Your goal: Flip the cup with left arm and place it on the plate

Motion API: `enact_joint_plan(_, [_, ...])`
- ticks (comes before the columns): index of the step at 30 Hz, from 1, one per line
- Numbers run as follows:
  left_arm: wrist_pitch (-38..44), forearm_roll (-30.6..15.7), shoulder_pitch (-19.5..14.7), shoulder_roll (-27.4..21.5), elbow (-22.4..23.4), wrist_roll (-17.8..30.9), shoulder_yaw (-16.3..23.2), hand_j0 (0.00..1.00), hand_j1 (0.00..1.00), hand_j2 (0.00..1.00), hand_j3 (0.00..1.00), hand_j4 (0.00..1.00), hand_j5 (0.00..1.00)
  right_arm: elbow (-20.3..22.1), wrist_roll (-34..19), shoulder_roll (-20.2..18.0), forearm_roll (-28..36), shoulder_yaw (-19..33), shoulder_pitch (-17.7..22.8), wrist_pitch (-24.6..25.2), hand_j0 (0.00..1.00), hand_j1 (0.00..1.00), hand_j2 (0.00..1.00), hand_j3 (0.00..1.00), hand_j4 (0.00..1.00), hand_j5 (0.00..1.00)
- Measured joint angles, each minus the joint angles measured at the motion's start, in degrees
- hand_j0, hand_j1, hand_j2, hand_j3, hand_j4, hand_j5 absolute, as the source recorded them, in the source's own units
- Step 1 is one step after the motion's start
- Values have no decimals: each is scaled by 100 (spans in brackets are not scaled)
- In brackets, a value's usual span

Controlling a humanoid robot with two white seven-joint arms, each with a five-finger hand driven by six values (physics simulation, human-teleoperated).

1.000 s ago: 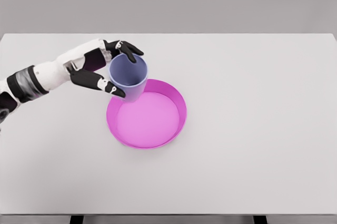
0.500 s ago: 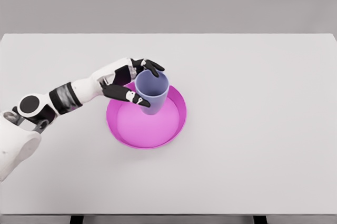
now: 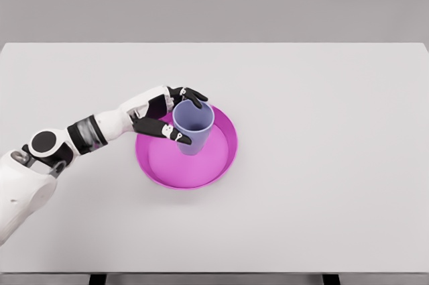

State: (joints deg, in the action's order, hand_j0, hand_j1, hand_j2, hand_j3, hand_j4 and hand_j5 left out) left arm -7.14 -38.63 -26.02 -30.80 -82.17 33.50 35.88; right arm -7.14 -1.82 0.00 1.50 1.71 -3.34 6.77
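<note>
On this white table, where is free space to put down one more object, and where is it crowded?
The white table is bare across its whole right half, from the round pink plate to the right edge, and along the far and near edges. It is crowded left of centre: the left hand holds the upright lilac cup over the plate, and its arm crosses the lower left.

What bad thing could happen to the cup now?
The left hand holds the blue cup upright over the pink plate. Whether the cup's base touches the plate cannot be told, so if the fingers let go too soon it might drop and tip over. It also sits toward the plate's back part, so the fingers could bump the rim when pulling away.
</note>
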Motion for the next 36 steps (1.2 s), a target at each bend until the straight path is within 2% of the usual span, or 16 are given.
enact_joint_plan(2, [1,3,0,3,4,-1,-4,62,62,62,62,62,62,-1,2,0,0,1,0,0,100,100,100,100,100,100])
enact_joint_plan(3, [1,4,0,3,0,-1,-5,71,71,71,71,71,71,0,1,0,0,2,0,0,100,100,100,100,100,100])
enact_joint_plan(6, [1,4,0,-2,-10,-2,-10,80,80,80,80,80,80,1,2,0,0,2,0,0,100,100,100,100,100,100])
enact_joint_plan(9, [2,6,0,-8,-13,-2,-14,80,80,80,80,80,80,-2,2,0,0,1,0,0,100,100,100,100,100,100])
enact_joint_plan(21, [10,14,9,-45,-5,-2,-17,100,100,100,100,100,100,-1,0,0,0,3,0,0,100,100,100,100,100,100])
enact_joint_plan(29, [7,-63,26,-175,-160,-4,-76,100,100,100,100,100,100,0,1,0,0,0,0,0,100,100,100,100,100,100])
enact_joint_plan(33, [-2,-472,-35,-618,-523,7,-164,100,100,100,100,100,100,-2,2,0,0,0,0,0,100,100,100,100,100,100])
enact_joint_plan(36, [-74,-906,9,-1337,-890,40,-213,100,100,100,100,100,100,-1,2,0,0,0,0,0,100,100,100,100,100,100])
